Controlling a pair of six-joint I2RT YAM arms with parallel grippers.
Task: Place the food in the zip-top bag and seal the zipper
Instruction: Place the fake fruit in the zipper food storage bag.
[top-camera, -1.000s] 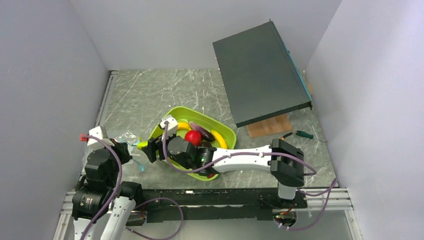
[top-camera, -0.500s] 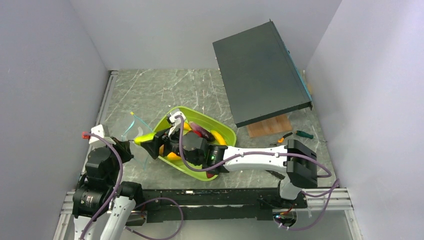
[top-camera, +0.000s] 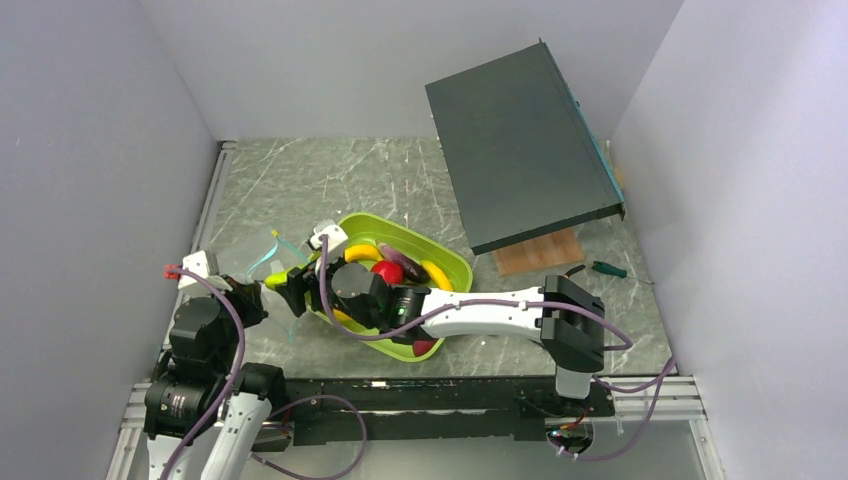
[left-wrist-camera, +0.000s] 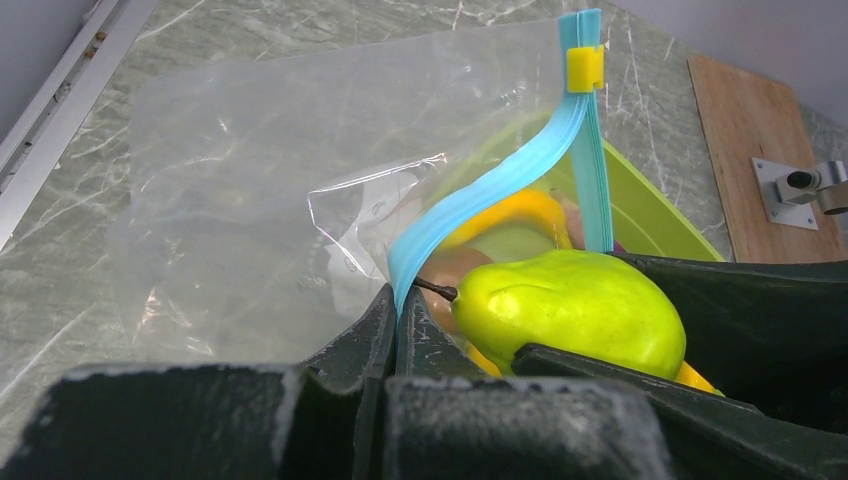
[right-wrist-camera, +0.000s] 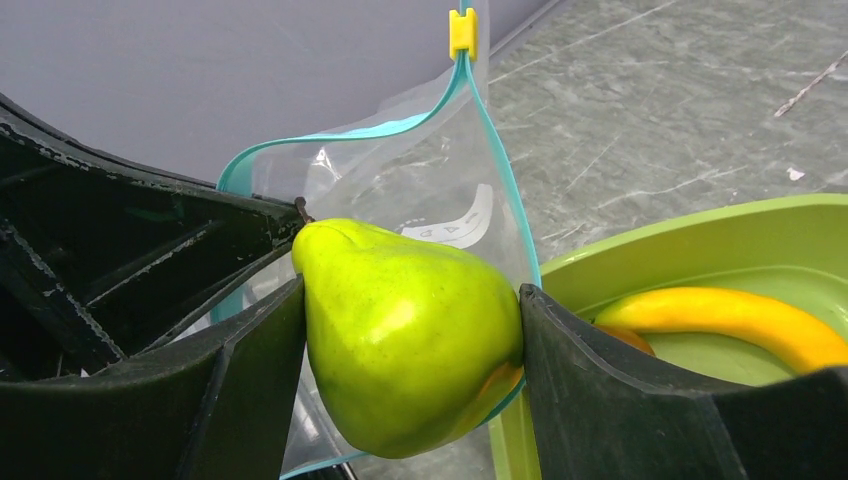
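**Green pear held at bag mouth, left of tray**

Right gripper: both fingers were clamped on the pear's sides, just outside the tray's left rim. The pear's stem pointed away from the tray.

Left gripper: jaws were closed narrow on the near lip of the bag, with the blue zipper pinched between them. It stood left of the tray, close beside the right gripper.

Bag: clear plastic, off the tray's left side, lifted at the held edge. The mouth was parted and faced the tray. The two zipper strips spread apart and met at a yellow slider at the far end. The pear sat at this opening. Whether it had passed the lips could not be told.

Remaining food lay inside the tray:
- two bananas
- a red apple
- a dark purple piece

Other pieces under the right arm were too hidden to identify.

Beyond the tray's right end, a dark panel leaned over a wooden board.
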